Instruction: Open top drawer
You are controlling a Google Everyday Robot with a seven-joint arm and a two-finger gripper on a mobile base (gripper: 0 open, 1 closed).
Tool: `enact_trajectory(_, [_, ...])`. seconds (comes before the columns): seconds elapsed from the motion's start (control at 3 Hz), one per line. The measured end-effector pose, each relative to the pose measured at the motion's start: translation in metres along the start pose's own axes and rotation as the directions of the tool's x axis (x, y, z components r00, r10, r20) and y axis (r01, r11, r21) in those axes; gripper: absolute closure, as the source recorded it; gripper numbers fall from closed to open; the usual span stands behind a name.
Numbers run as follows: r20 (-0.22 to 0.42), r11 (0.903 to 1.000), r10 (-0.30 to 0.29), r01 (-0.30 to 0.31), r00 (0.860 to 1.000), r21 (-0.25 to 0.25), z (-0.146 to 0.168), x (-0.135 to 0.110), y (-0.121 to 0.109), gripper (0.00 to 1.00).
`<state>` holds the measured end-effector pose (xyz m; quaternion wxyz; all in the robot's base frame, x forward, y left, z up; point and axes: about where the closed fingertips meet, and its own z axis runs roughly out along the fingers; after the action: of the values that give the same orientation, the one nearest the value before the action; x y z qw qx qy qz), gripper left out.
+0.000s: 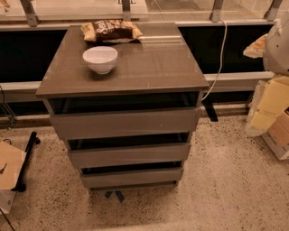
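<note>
Edge: top drawer (124, 124) front juts past the lower fronts, dark gap above.
Room: floor (212, 189) ahead, boxes (275, 117) right.
Gripper: at right frame edge, open.

The single camera stands in front of the drawer cabinet (149, 67) and above its top, tilted down and facing the fronts squarely, so the glossy top and the top drawer (124, 124) both show. It is at middle range: the whole cabinet fits, with speckled floor (226, 180) before it, cardboard boxes (276, 113) to its right and a metal railing (135, 6) behind it. The gripper (278, 43) is cut by the frame edge, up and right of the cabinet.
</note>
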<state>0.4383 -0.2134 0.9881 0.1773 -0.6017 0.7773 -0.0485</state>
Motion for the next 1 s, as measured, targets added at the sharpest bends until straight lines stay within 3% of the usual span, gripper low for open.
enact_trajectory(0.33, [0.001, 1.0000, 0.000, 0.000, 1.000, 0.001, 0.000, 0.000, 0.000, 0.00])
enact_trajectory(0.67, [0.061, 0.9973, 0.057, -0.054, 0.997, -0.050, 0.017, 0.000, -0.003, 0.00])
enact_trajectory(1.0, [0.066, 0.9977, 0.050, -0.047, 0.997, -0.048, 0.016, -0.004, -0.002, 0.00])
